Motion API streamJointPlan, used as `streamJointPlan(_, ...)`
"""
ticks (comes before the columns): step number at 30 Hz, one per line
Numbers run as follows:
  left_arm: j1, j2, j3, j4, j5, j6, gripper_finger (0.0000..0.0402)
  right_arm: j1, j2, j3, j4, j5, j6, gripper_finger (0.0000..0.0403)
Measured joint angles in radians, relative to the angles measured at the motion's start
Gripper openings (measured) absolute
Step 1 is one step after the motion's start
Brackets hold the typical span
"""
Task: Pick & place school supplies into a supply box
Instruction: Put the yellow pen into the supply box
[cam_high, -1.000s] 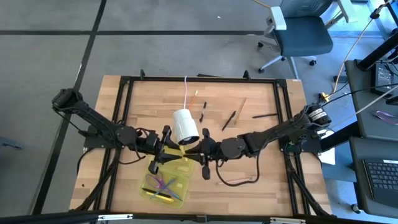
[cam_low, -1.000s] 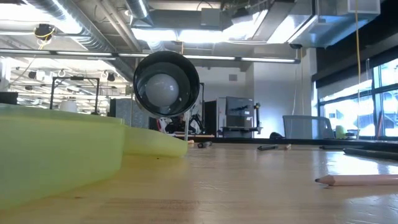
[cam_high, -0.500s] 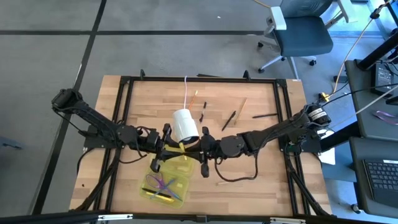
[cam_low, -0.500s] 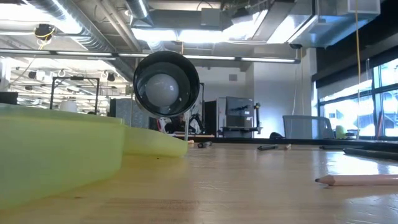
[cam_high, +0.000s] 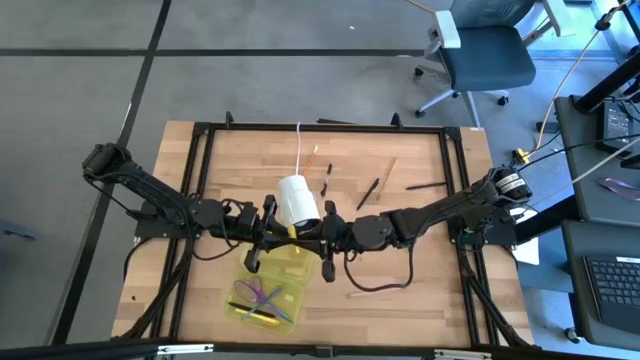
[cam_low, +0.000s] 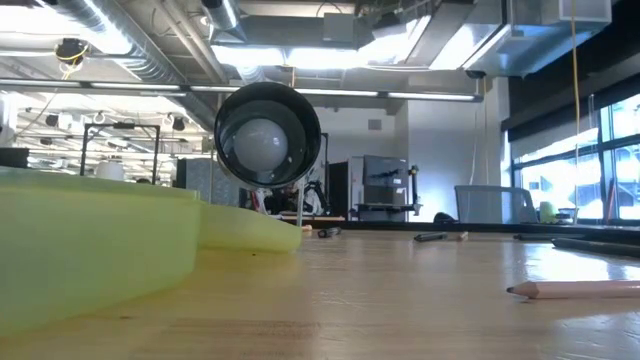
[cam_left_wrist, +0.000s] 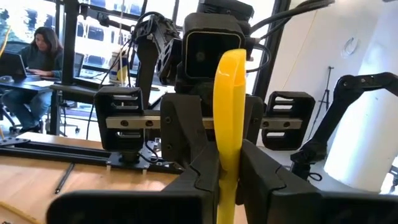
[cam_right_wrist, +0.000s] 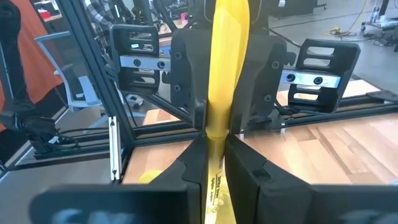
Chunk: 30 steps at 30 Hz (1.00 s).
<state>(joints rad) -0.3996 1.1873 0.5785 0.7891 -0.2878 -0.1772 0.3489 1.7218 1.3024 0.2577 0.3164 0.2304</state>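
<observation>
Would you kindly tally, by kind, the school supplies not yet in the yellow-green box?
Thin black pens: 2
Wood-coloured pencils: 2
Small black piece: 1
Thin orange pencil: 1
Thin yellow pen, held up: 1
Total: 7

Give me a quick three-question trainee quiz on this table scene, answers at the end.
1. True or false: the purple scissors lie inside the supply box.
2. What are the left tool and right tool both shut on? A) yellow pen B) white cylinder C) black marker
3. In the low view, what lies on the table nearest the right edge?

Key: 1 true; 2 A; 3 a pencil.
</observation>
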Motion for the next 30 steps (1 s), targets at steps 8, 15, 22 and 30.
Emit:
streamJointPlan(8,0.001,0.000,0.000,0.000,0.023,-0.004,0.0027,0.002,-0.001,0.000,-0.084,-0.030,0.045,0.0093)
streamJointPlan(15,0.001,0.000,0.000,-0.041,0.080,-0.043,0.0027,0.001,-0.005,0.000,-0.378,-0.161,0.213,0.0145)
streamJointPlan(22,-0.020,0.000,0.120,-0.508,0.145,-0.125,0.0027,0.001,-0.065,0.000,-0.674,-0.170,0.427,0.0151)
streamJointPlan(30,-0.090,0.000,0.355,-1.239,0.203,-0.264,0.0027,0.001,-0.133,0.000,-0.869,-0.170,0.562,0.0151)
